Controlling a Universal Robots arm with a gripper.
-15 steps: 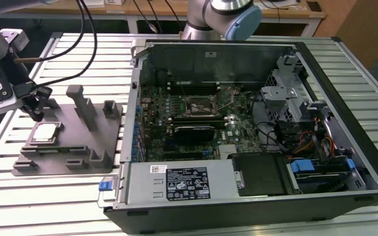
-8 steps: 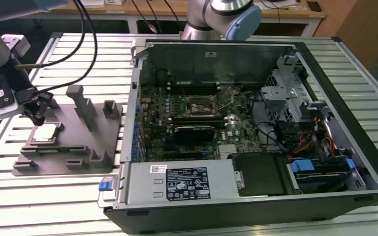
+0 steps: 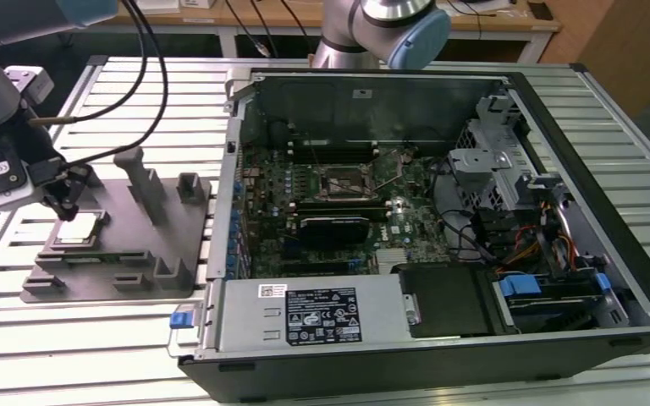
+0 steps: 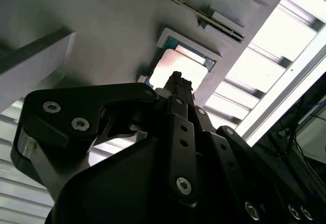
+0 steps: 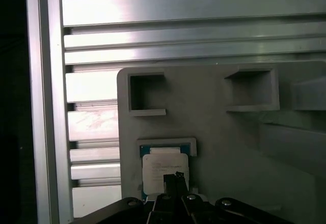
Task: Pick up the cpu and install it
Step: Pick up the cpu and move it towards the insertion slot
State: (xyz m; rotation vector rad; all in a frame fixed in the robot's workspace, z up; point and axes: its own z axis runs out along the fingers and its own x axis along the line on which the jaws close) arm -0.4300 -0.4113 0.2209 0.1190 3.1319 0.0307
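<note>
Exterior view: my tool (image 3: 63,201) hangs over the grey tray (image 3: 133,271) at the exterior view's left, on the slatted surface (image 3: 77,338). The cpu (image 3: 80,228) lies flat in the tray, just under the tips. The open case (image 3: 438,338) sits to the exterior view's right, and the socket (image 3: 342,179) on its board is well apart from the cpu.

Second wrist view: tool (image 4: 176,77) tips are pressed together, nothing between them. The cpu (image 4: 191,68) sits in its tray recess right behind the tips. Can't tell if they touch.

First wrist view: closed tool (image 5: 173,179) overlaps the near edge of the cpu (image 5: 155,165), which is seated in the tray (image 5: 204,112).
</note>
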